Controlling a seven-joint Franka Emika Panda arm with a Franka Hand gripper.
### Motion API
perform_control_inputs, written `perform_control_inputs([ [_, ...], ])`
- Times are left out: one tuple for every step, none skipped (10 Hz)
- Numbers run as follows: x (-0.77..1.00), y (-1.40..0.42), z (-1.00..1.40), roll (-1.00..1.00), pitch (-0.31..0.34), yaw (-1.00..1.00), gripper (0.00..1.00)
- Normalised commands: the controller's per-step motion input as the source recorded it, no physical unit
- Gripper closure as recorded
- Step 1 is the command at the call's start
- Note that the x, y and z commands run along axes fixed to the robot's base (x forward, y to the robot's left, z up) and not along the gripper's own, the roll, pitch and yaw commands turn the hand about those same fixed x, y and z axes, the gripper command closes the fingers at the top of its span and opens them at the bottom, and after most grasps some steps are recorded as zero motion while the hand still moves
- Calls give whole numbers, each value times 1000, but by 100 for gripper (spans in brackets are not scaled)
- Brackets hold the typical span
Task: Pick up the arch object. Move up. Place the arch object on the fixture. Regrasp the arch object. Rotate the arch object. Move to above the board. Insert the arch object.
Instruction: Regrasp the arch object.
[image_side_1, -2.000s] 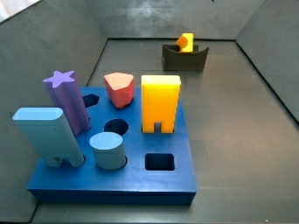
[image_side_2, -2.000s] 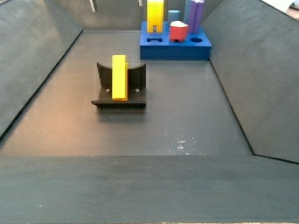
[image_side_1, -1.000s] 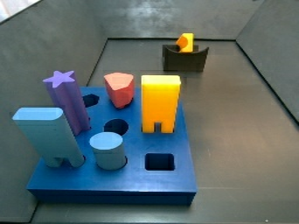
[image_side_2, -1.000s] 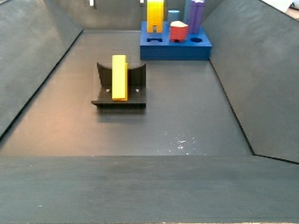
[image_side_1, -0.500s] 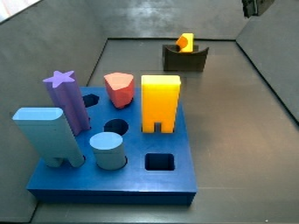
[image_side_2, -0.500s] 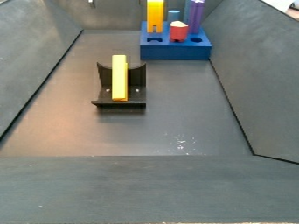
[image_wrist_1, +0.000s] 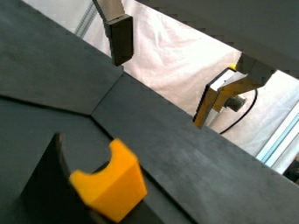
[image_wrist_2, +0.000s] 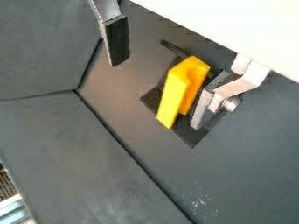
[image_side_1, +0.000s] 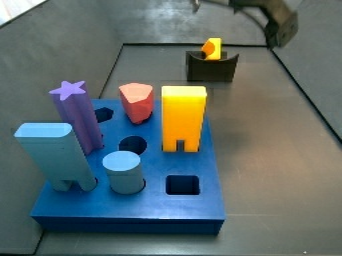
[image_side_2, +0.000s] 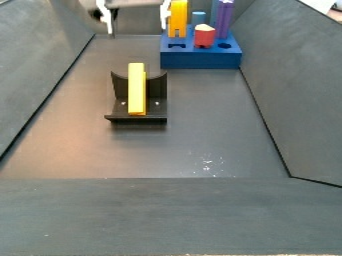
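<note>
The slim orange-yellow plastic arch object (image_side_2: 135, 88) sits in the scoop of the small dark fixture (image_side_2: 138, 108). It lies there on its own, and nothing is holding it. In both side views it rests on the fixture, and it looks small and far away in one of them (image_side_1: 213, 47). In both wrist views you can see it too: one shows it up close with its little notch (image_wrist_1: 108, 182), and one shows it as a long slab (image_wrist_2: 179, 90).

The gripper (image_wrist_2: 170, 48) is up in the air above the fixture, not touching the arch object. Its claw is wide open. One flat silver finger with a dark pad (image_wrist_2: 114, 38) is well above the arch object, and so is the other finger (image_wrist_2: 222, 94). A side view shows only a bit of the gripper (image_side_2: 130, 11) at the top edge, near the thick blue board (image_side_2: 201, 55).

The blue board (image_side_1: 131, 210) is well apart from the fixture. It holds a big bright yellow-orange notched block (image_side_1: 183, 118), a purple star peg (image_side_1: 76, 115), a red pentagon peg (image_side_1: 135, 101), a pale blue rounded bar (image_side_1: 55, 155) and a pale blue cylinder (image_side_1: 124, 171).
</note>
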Motion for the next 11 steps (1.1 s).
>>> perform_control_inputs([
  [69, 56, -1000, 96, -71, 75, 0],
  [77, 52, -1000, 80, -83, 51, 0],
  [88, 47, -1000, 78, -89, 36, 0],
  [95, 42, -1000, 80, -83, 17, 0],
  [109, 37, -1000, 78, -80, 1, 0],
  [103, 25, -895, 83, -66, -13, 0],
  [89, 19, -750, 77, -58, -18, 0],
  [78, 15, -603, 74, -47, -21, 0],
  [69, 12, -417, 66, -44, -17, 0],
  [64, 12, -281, 63, -40, -15, 0],
  [31, 6, -183, 56, -22, -8, 0],
])
